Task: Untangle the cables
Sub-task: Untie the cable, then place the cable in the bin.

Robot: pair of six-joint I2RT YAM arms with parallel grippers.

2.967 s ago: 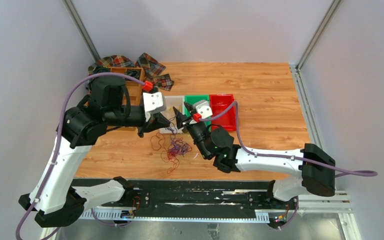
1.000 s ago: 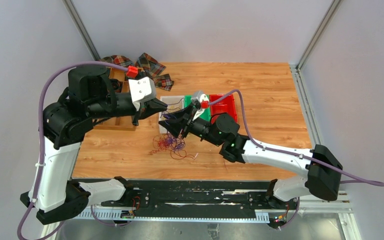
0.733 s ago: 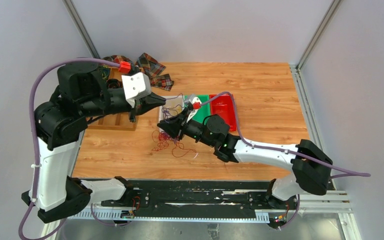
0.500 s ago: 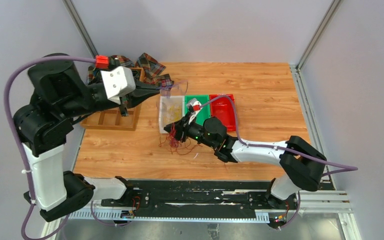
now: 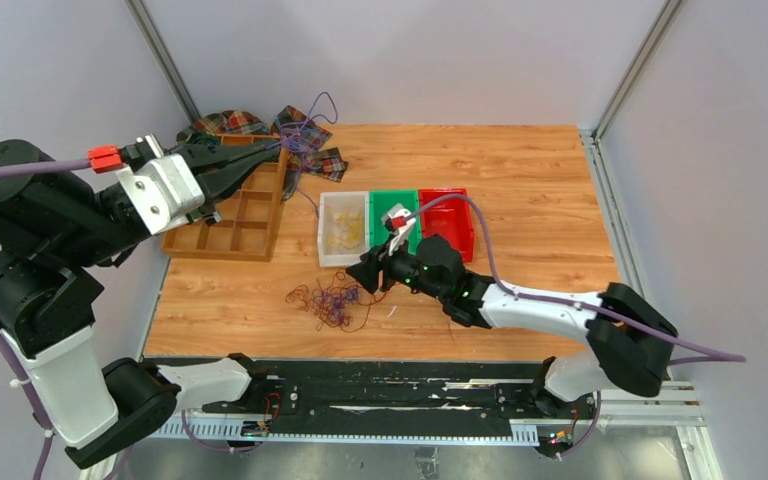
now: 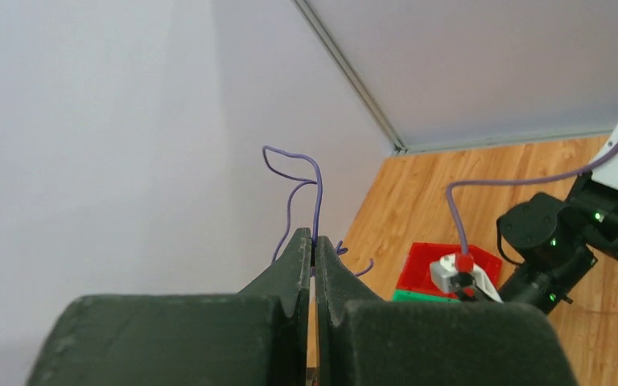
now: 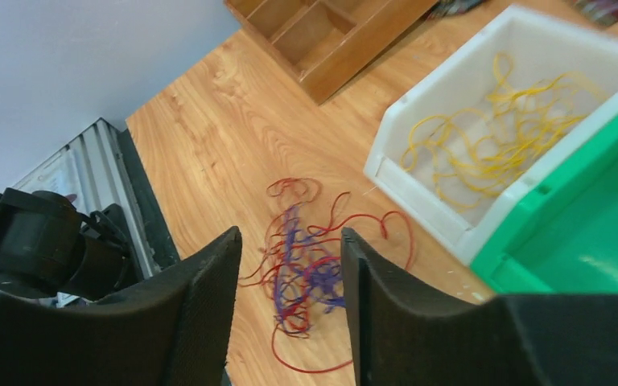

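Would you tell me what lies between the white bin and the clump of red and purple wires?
Only bare wooden table separates the white bin from the clump, shown best in the right wrist view.

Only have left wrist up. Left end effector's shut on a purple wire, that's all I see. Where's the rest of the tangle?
Observer: On the table, in front of the white bin: a loose clump of red and purple wires.
Operator: Right arm on it?
Observer: No. The right end effector is open beside the clump, aimed at it, holding nothing.
Operator: Is my wire free of the clump?
Observer: Can't tell. From the left end effector the purple wire sends a thin strand down toward the white bin; past that I lose it.
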